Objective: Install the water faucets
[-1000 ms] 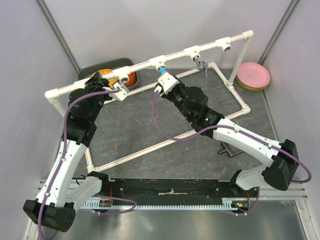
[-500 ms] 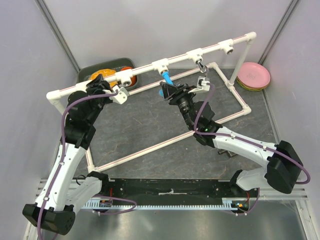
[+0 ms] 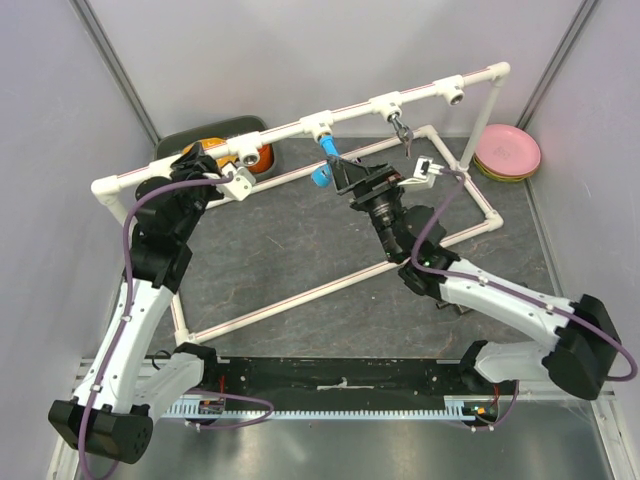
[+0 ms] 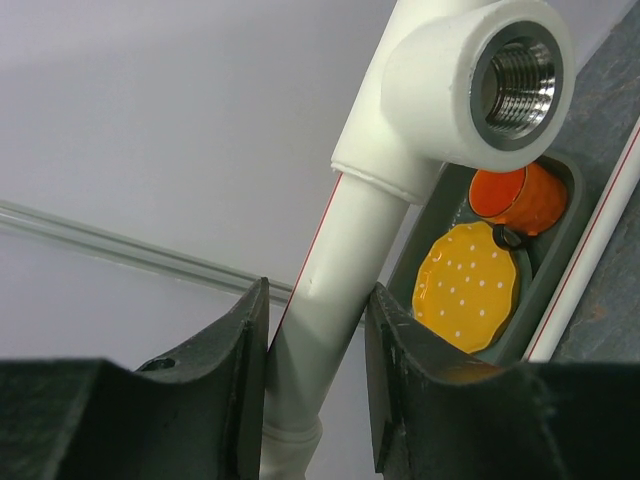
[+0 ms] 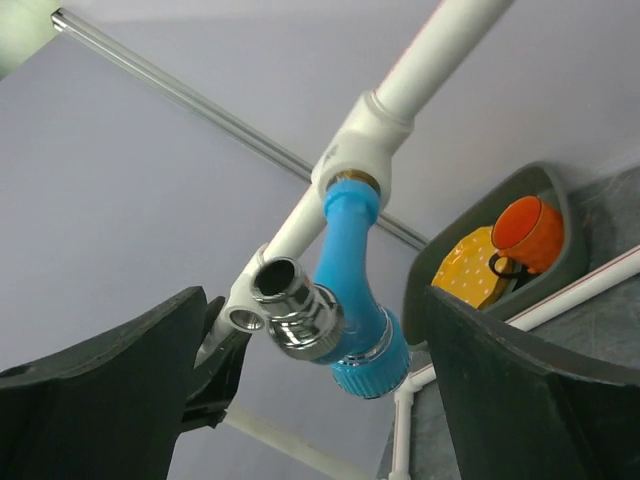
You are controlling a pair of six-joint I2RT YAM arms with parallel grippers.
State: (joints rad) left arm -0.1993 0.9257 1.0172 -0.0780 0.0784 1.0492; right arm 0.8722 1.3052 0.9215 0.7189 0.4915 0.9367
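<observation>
The blue water faucet (image 3: 323, 166) hangs from a middle tee (image 3: 320, 127) of the white pipe frame. In the right wrist view the blue faucet (image 5: 350, 262) sits screwed into its tee (image 5: 352, 150), chrome spout toward the camera. My right gripper (image 3: 385, 172) is open, and in its own view the right gripper (image 5: 315, 305) has one jaw on each side of the faucet, both clear of it. The chrome faucet (image 3: 402, 130) hangs from the tee to the right. My left gripper (image 3: 237, 179) is shut on the frame's pipe (image 4: 322, 320), below an empty threaded tee (image 4: 480, 90).
A grey tray (image 3: 180, 146) at the back left holds an orange cup (image 4: 518, 195) and a yellow dotted plate (image 4: 465, 290). Pink plates (image 3: 507, 152) are stacked at the back right. A small dark tool (image 3: 455, 300) lies near the right arm. The frame's lower pipes (image 3: 300, 297) cross the mat.
My right gripper has opened and let go of the blue faucet, shifting slightly right and rolling. The left gripper has kept its hold on the pipe.
</observation>
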